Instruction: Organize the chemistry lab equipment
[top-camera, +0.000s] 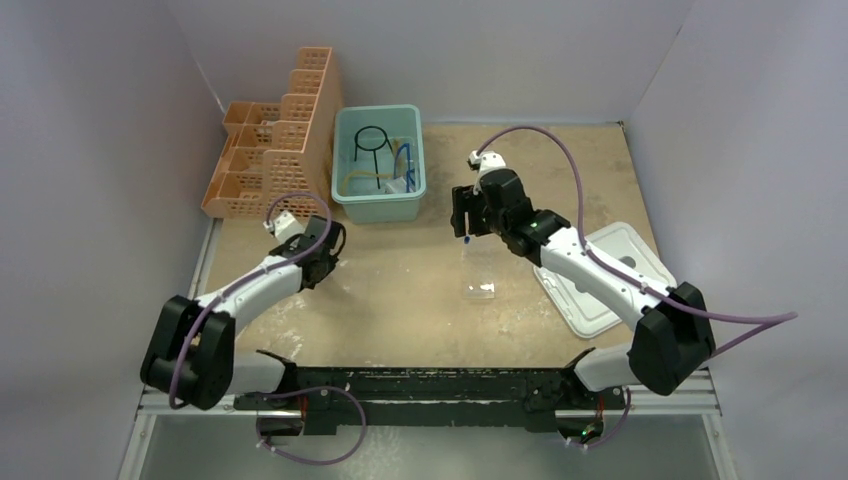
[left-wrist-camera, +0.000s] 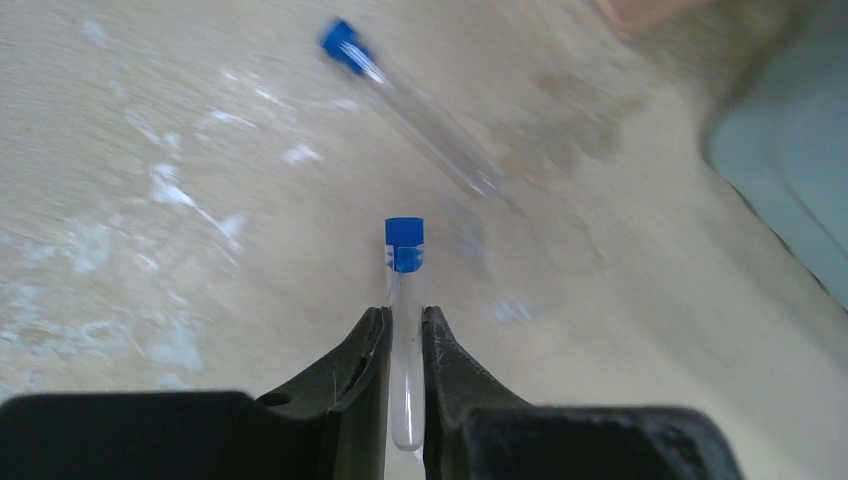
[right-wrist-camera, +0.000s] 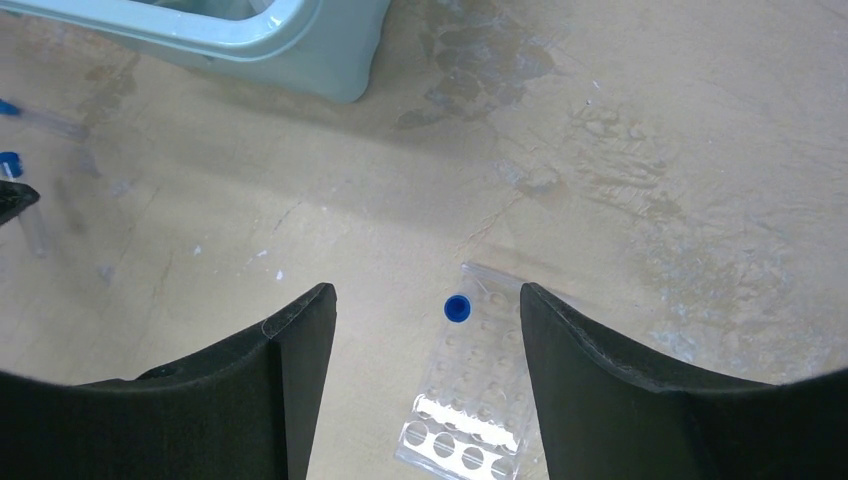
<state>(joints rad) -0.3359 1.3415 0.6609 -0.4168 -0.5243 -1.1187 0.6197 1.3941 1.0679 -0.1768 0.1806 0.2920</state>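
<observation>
My left gripper (left-wrist-camera: 405, 312) is shut on a blue-capped clear tube (left-wrist-camera: 405, 285), cap pointing away from the wrist, held a little above the table. A second blue-capped tube (left-wrist-camera: 415, 115) lies on the table beyond it. My right gripper (right-wrist-camera: 425, 290) is open and empty above the clear tube rack (right-wrist-camera: 478, 400), which holds one upright blue-capped tube (right-wrist-camera: 457, 308). In the top view the left gripper (top-camera: 330, 245) is left of centre, and the right gripper (top-camera: 463, 215) hovers over the rack (top-camera: 481, 280). The black wire ring (top-camera: 371, 140) and amber hose (top-camera: 360, 178) lie in the teal bin (top-camera: 345, 195).
The orange lattice basket rack (top-camera: 275, 150) stands at the back left beside the teal bin, which also shows in the right wrist view (right-wrist-camera: 300, 40). A white lid (top-camera: 610, 255) lies at the right under the right arm. Walls close in on the left, back and right.
</observation>
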